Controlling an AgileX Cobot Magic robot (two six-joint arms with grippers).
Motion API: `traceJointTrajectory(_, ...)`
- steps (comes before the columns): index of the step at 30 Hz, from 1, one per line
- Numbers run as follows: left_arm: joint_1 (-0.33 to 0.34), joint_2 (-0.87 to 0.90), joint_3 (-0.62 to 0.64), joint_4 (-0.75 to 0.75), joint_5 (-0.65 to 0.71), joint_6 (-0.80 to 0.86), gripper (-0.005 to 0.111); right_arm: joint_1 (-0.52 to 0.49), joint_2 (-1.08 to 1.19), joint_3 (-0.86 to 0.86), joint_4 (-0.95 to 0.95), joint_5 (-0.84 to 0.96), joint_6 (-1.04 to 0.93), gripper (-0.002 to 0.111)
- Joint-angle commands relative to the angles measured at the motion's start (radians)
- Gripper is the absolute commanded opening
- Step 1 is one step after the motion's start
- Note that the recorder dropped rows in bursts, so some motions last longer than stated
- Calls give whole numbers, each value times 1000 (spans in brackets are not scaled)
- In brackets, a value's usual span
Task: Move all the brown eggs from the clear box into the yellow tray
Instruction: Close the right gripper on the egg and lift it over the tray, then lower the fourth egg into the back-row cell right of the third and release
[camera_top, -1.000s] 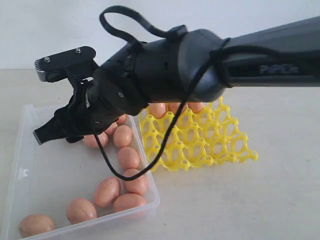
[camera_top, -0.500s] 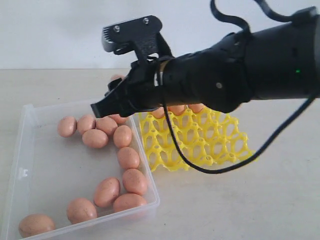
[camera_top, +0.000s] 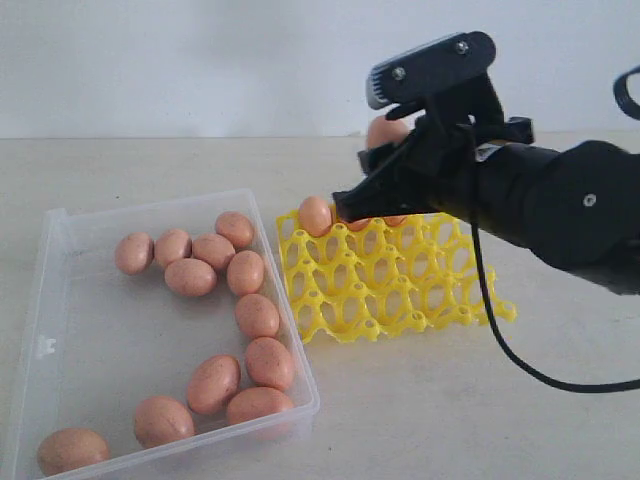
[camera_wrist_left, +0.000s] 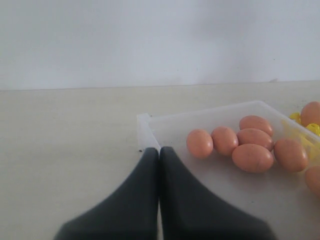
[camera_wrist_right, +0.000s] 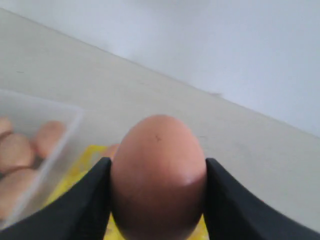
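Starting on the left: the left gripper is hovering above the table with its two black fingers pressed flat together, nothing in it, tips right by a corner of the clear box. The box is lying flat on the beige table on the left side, and a dozen brown eggs are resting in it. Some are bunching up at the far end and the rest are trailing down the side next to the tray and along the near end. The yellow tray is sitting just beside the box, touching or nearly touching its right wall. One egg is already sitting in a far-corner cup, with a bit more egg colour peeking out under the gripper. The right arm is reaching in from the right, roughly level, wrist tipping slightly down. The right gripper is hovering above the tray's far edge, clamping a held egg between its two black fingers. A black cable is drooping from the arm over the table.
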Motion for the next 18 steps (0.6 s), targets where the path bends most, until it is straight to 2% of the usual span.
traceJointTrajectory(1,-5,-3,-3,-5,-1,1,-4,-7,-14,30,396,-321,-398,0)
traceJointTrajectory(3,-5,-3,-3,-5,-1,1,-4,-12,-12,30,398,-317,-440,0)
traceJointTrajectory(6,-5,-3,-3,-5,-1,1,-4,-14,9,28,338,-201,-440,0)
traceJointTrajectory(11,-5,-3,-3,-5,-1,1,-4,-14,102,10,314,-170,-337,0)
traceJointTrajectory(14,-5,-3,-3,-5,-1,1,-4,-14,150,-4,235,-173,-267,0)
traceJointTrajectory(18,-5,-3,-3,-5,-1,1,-4,-32,181,-40,156,-194,-84,0)
